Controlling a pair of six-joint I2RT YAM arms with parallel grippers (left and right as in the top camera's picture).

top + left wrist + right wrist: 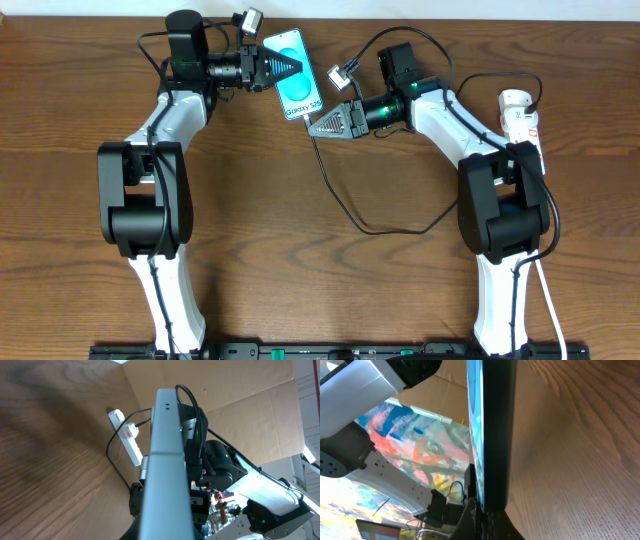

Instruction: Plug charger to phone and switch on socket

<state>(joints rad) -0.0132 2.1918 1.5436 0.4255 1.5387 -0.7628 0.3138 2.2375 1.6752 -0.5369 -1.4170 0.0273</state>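
Evidently the left gripper [280, 68] is clamped on the phone [300, 95], whose middle is gripped so that its lower port is offered. The right gripper [315, 123] is closed, seemingly on the charger [330, 185] tip at that port; seating cannot be confirmed. Beyond the right arm, the socket [520, 115] lies untouched.

overhead – straight down, far | wrists – close, both on phone [293, 72]

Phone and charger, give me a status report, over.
Left gripper shut on the phone. Right gripper shut on the charger at the phone's lower edge; seating unclear. Socket untouched, far right. Nothing blocking.
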